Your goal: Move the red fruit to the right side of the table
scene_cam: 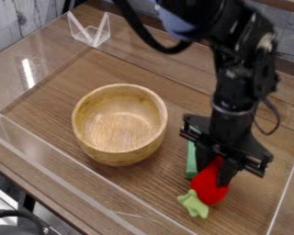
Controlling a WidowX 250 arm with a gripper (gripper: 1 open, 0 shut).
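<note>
Acrylic walls (39, 174): low clear panels border the table (125, 73), a brown wood-grain top; the near-left wall runs just beside the bowl's side.
Wooden bowl (118, 122): stands upright and empty, left of centre, well apart from the fruit.
Green block (191, 161): lies flat just behind the fruit, partly hidden by the gripper.
Red fruit (209, 184): near the front edge, right of the bowl, its green leafy cap (193, 204) pointing down toward the camera; whether it rests on the wood or hangs just above cannot be told.
Gripper (220, 170): points straight down over the fruit, its black fingers set close on either side of the red body; it appears clamped on the fruit.
Arm: dark, rises from the gripper toward the top of the view.
Step in hand: judged, carrying the fruit once it is secured.
Doing it well: lift enough that the leafy cap clears the wood and the green block, keep the wrist vertical so the rounded body does not roll out, travel toward the table's right side slowly, and stay short of the clear wall before lowering.
</note>
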